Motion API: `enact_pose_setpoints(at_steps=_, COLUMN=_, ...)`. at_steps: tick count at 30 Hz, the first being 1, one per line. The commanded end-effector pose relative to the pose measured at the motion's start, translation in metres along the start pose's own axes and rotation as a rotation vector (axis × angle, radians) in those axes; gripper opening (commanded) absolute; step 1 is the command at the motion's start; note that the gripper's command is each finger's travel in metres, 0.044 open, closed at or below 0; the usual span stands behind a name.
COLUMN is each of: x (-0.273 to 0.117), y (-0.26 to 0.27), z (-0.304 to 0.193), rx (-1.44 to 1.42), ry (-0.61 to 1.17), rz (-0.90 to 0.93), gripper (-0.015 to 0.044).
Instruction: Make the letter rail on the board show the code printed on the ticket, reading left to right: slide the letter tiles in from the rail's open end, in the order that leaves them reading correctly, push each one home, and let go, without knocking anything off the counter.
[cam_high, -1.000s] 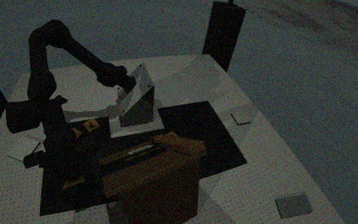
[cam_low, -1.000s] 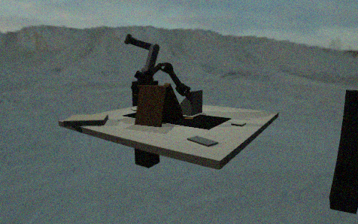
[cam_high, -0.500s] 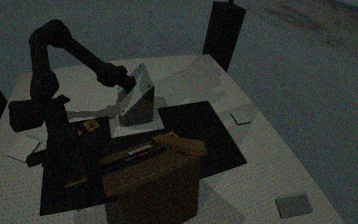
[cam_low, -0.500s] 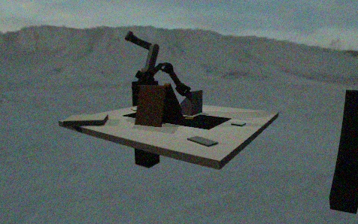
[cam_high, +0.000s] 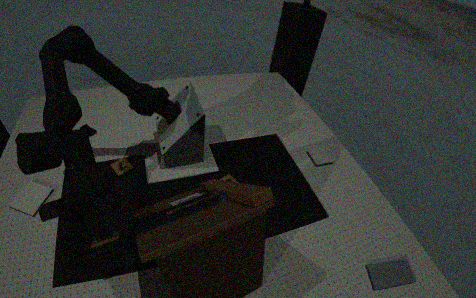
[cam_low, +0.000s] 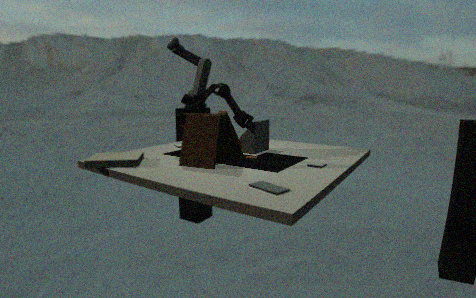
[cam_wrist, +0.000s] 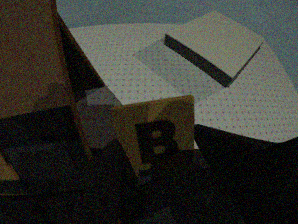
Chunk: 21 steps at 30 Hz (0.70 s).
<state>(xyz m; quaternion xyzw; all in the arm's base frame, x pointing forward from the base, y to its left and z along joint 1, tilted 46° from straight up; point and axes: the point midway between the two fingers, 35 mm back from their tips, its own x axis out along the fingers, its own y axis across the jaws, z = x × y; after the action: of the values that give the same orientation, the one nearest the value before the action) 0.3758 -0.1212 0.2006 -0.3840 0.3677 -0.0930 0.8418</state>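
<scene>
B tile (cam_wrist: 182, 117) is gripped in the jaws, letter toward the wrist camera, with the brown board (cam_high: 210, 265) (cam_low: 199, 142) (cam_wrist: 30, 55) left of them in that view and counter (cam_high: 250, 97) (cam_low: 300, 195) (cam_wrist: 110, 50) beyond.

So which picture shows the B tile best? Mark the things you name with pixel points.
The wrist view: the B on the tile (cam_wrist: 185, 117) faces the camera, large and readable, though its bottom is dark. In the top and exterior views, I can't make out that letter anywhere.
</scene>
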Motion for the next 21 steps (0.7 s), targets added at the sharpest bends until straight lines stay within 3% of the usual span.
enact_pose_setpoints(at_steps=1, x=0.001, y=0.005, z=-0.003, rx=0.0, ry=0.008, rz=0.004, gripper=0.0)
enact_pose_setpoints(at_steps=21, x=0.001, y=0.015, z=-0.003, rx=0.0, ry=0.009, rz=0.005, gripper=0.0)
